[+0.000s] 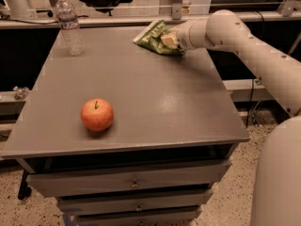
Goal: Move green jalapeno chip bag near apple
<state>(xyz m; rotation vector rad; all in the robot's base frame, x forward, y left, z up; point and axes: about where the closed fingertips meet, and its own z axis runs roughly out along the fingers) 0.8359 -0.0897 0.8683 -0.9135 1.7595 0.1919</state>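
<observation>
While the apple (97, 114) sits at the front left of the surface (155, 102), the green jalapeno chip bag (151, 36) is well apart at the far right edge, its right end in the still closing pincer (170, 40). The grasp is still being made; the next move calls for a carry forward and left, ending beside the apple.

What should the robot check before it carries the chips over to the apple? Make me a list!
1. The gripper is at the wrinkly green foil chip bag, at the table's far right: ok.
2. Firm hold on the bag: cannot tell.
3. The round red-orange apple is in plain sight, front left: ok.
4. Nothing lies on the grey tabletop between bag and apple: ok.
5. The clear plastic water bottle stands off the path, far left corner: ok.
</observation>
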